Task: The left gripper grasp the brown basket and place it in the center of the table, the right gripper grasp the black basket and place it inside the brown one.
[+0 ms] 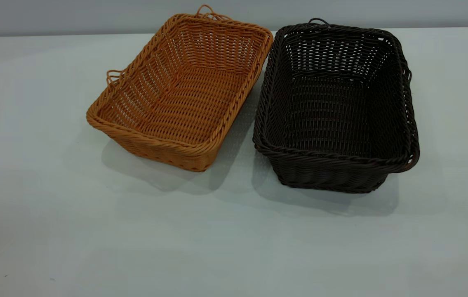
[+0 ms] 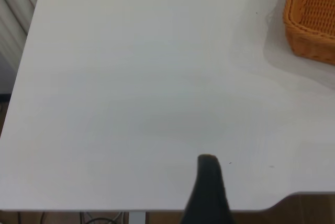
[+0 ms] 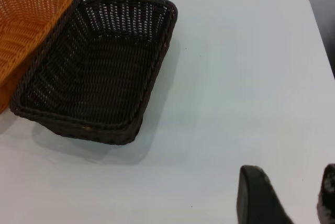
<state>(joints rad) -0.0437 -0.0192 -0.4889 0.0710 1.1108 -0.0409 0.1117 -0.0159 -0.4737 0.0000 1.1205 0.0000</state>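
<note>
Brown basket (image 1: 180, 93) and black basket (image 1: 335, 111) both sit untouched, so I'm at the very start: step one, the left grab, isn't begun. Nearest my cameras are the pincers. Low in the left wrist view, the left pincer (image 2: 208, 192) shows as one dark finger over bare desk (image 1: 52, 227); it's wide open. At the lower right of the right wrist view, the right pincer (image 3: 285, 195) hangs with its two fingers apart, nothing between them, well short of the black basket.

Farther out, in the exterior view, the brown basket sits upper centre-left, turned at an angle, empty. The black one sits just right of it, rims almost meeting near the top of the frame.

Next, I reckon, the left pincer must reach across to the brown basket's braided rim, pinch one wall, and drag or lift it toward the desk's centre, clear of its neighbour.
</note>
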